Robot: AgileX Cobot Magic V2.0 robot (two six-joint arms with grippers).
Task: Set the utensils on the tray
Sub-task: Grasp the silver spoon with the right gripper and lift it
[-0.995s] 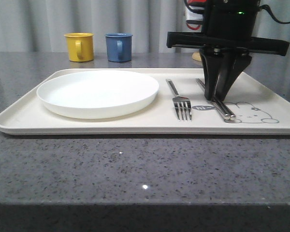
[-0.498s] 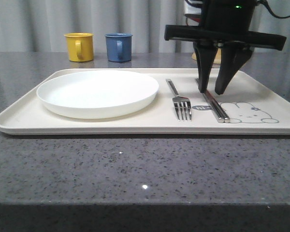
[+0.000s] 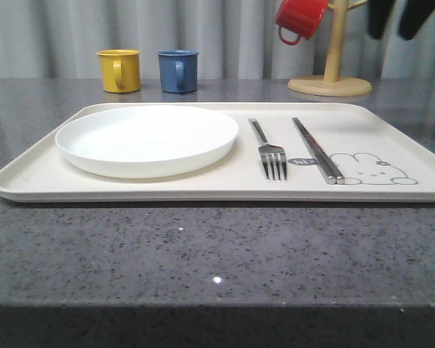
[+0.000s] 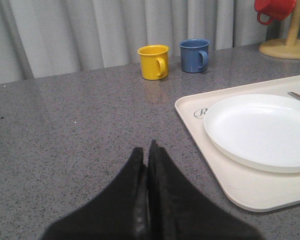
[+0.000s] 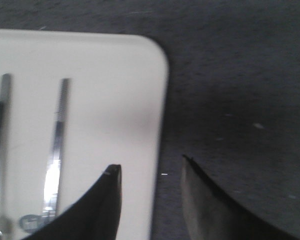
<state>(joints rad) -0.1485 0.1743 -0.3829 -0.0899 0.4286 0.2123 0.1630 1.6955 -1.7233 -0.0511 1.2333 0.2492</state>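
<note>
Resting on the cream tray (image 3: 167,187) are a white plate (image 3: 146,138) toward its left end, a fork (image 3: 268,151) just right of the plate, and a pair of chopsticks (image 3: 316,149) beside the fork, near the rabbit drawing (image 3: 373,169). The right gripper (image 5: 150,172) hangs above the tray's corner with its jaws apart and empty. Over bare countertop (image 4: 65,125) beside the tray, the left gripper (image 4: 146,152) has its fingers pressed together, holding nothing.

Grey speckled countertop (image 3: 203,254), pale pleated curtain (image 3: 58,29) behind
</note>
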